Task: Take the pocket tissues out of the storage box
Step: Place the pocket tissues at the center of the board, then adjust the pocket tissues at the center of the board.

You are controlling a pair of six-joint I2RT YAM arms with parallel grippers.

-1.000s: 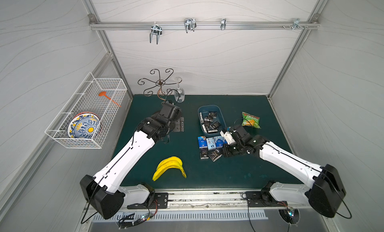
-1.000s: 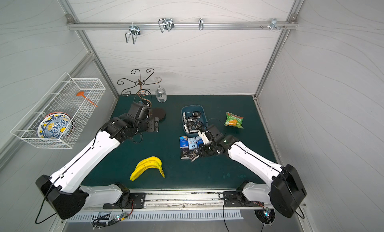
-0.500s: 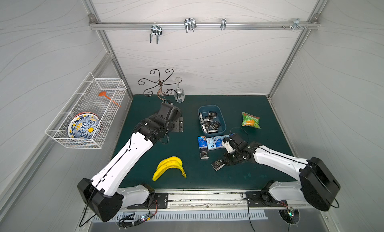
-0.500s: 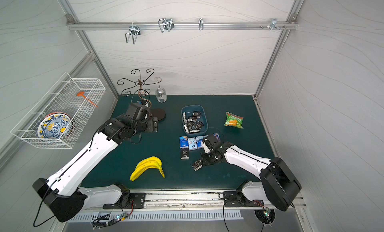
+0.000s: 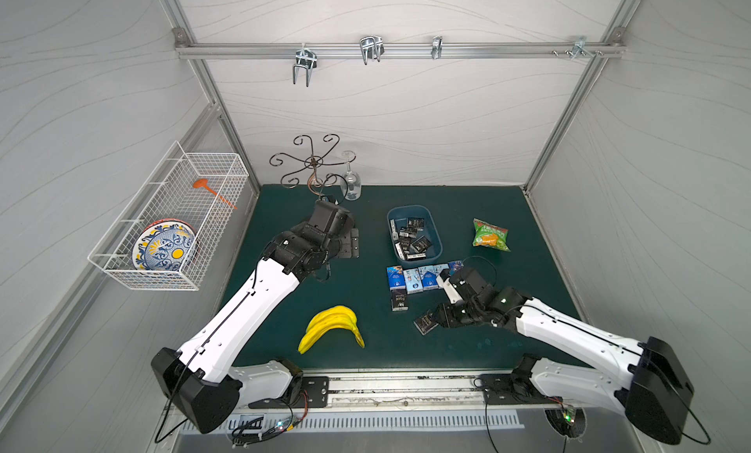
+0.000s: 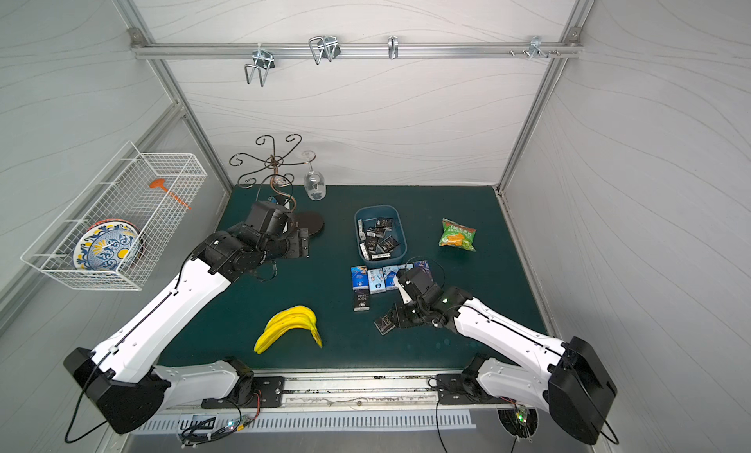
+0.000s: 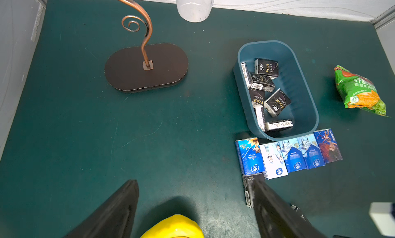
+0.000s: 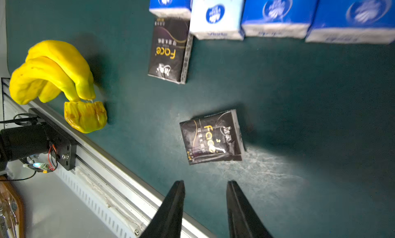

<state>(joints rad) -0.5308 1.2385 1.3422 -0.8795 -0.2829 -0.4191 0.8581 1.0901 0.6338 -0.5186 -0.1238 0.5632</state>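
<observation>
Down on the green tabletop (image 5: 508, 349), right ahead of the right end effector (image 8: 205, 182), a black Face packet (image 8: 211, 136) lies flat and skewed, free of the fingers. Those jaws stand narrowly parted with nothing between them, tips just short of the packet. Further back, the storage box (image 5: 435, 237) holds a jumble of black pocket tissues (image 5: 412, 237), some flat, some on edge against its wall. Just outside its near rim, a row of blue packets (image 5: 418, 277) sits side by side, a purple-blue one (image 7: 328, 146) at the end, and another black packet (image 5: 399, 300) butts against the row's opposite end. Across the way, the left end effector (image 7: 194, 181) hovers above the tabletop, jaws spread wide and empty. Nearer the front edge lies a yellow banana bunch (image 5: 331, 325), and a green-orange snack bag (image 5: 489, 234) sits apart from the box on the right arm's side.
</observation>
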